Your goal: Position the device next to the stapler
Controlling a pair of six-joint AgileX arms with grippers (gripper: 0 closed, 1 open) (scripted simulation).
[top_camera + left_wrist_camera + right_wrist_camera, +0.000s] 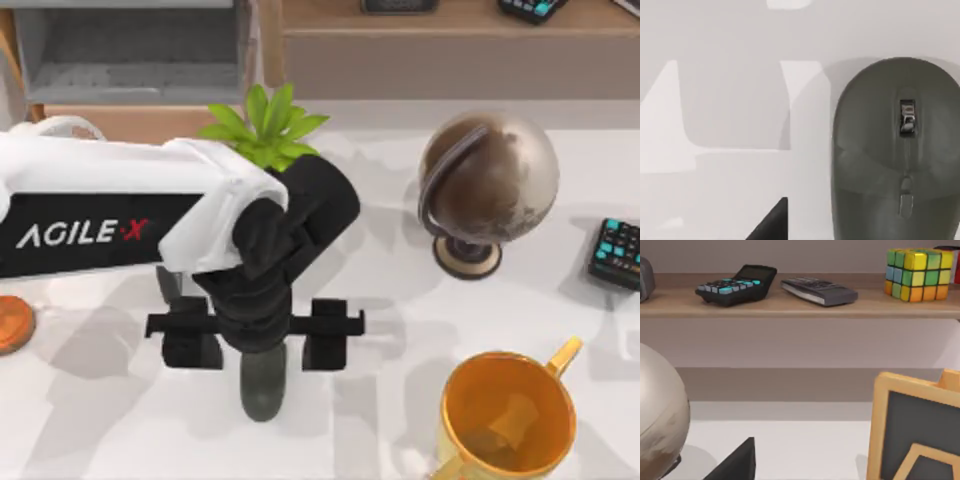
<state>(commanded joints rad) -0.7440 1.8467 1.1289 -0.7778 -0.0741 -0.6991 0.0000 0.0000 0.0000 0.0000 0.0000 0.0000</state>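
Left gripper [255, 330]: fingers spread wide, poised directly over the mouse — not touching it
Mouse [262, 380]: dark grey, flat on the white tabletop [400, 300], near the front edge
Surroundings: globe [487, 180] and yellow mug [508, 412] to the right, plant [265, 125] behind

Bright, even light falls on the white tabletop [400, 300], with several overlapping pale grey shadows spreading from the left arm [110, 215] and the globe [487, 180] (more than one light source, by their spread). The globe carries a soft highlight on its upper side, and the yellow mug [508, 415] glows warmly inside. In the left wrist view, sharp-edged shadow bands cross the tabletop beside the grey mouse [895, 150], whose wheel glints. The right wrist view is evenly lit, the shelf [790, 302] casting little shadow.
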